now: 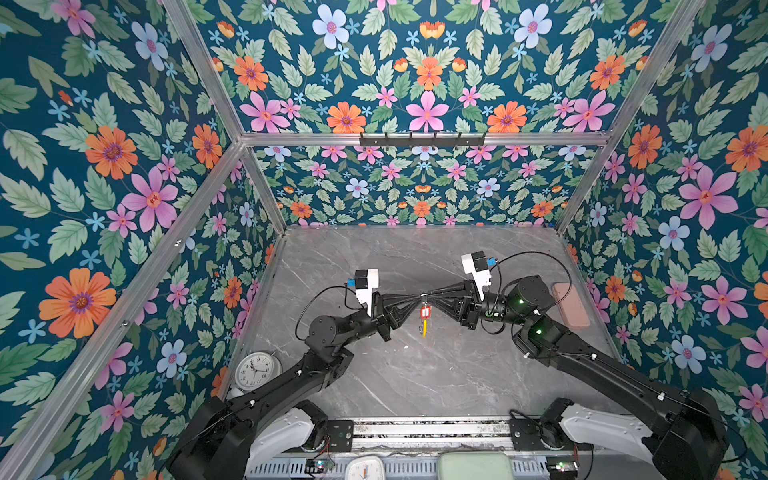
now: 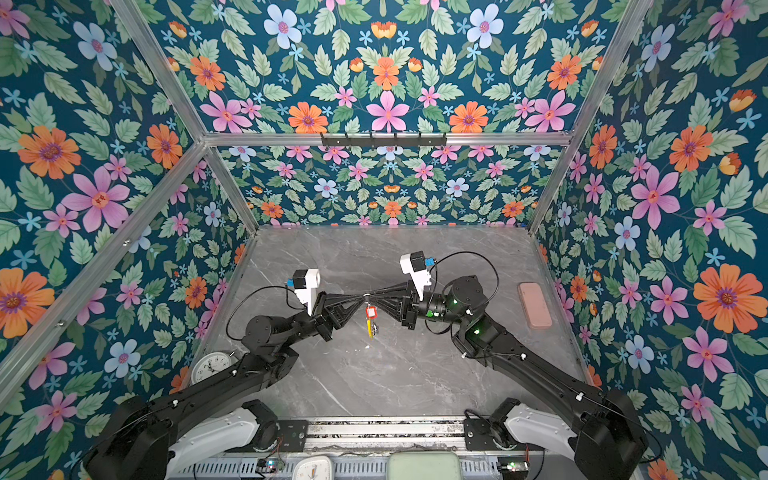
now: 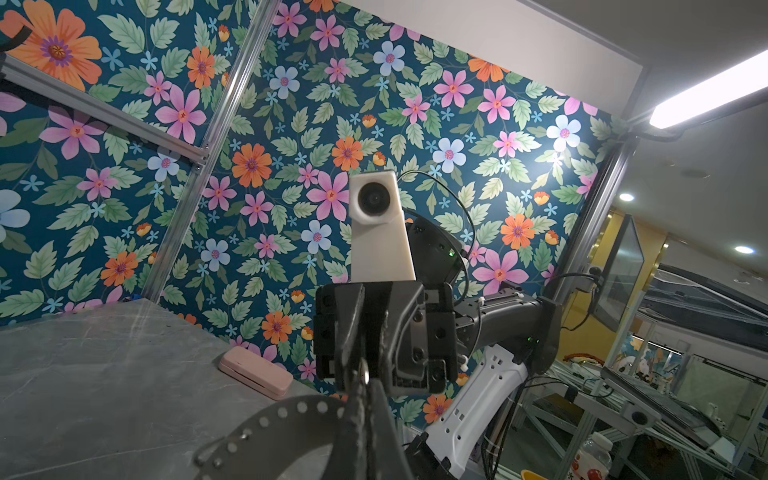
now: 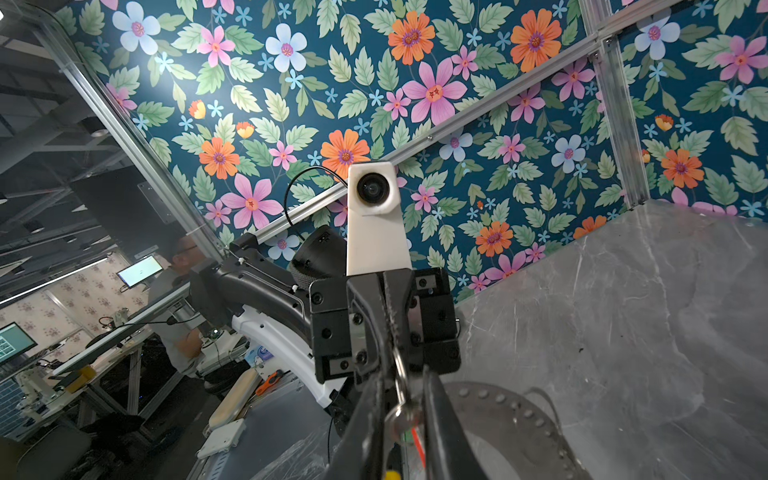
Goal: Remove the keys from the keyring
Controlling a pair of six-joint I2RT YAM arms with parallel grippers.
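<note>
Both arms meet tip to tip above the middle of the grey marble table (image 1: 415,374). The keyring (image 1: 423,329) dangles under the meeting point, seen edge-on, its yellow section lowest. My left gripper (image 1: 417,297) is shut on a small metal loop (image 3: 364,372) of the keyring. My right gripper (image 1: 430,296) faces it, its narrow jaws closing around the round silver head of a key (image 4: 405,415). That key's red tag (image 1: 424,311) hangs just below the fingertips. In both top views the hoop's dark part is too thin to make out.
A round white clock (image 1: 254,370) stands at the left wall behind my left arm. A pink case (image 1: 571,305) lies along the right wall. A black hook rail (image 1: 422,140) runs across the back wall. A square clock (image 1: 365,467) and a green box (image 1: 473,465) sit at the front edge.
</note>
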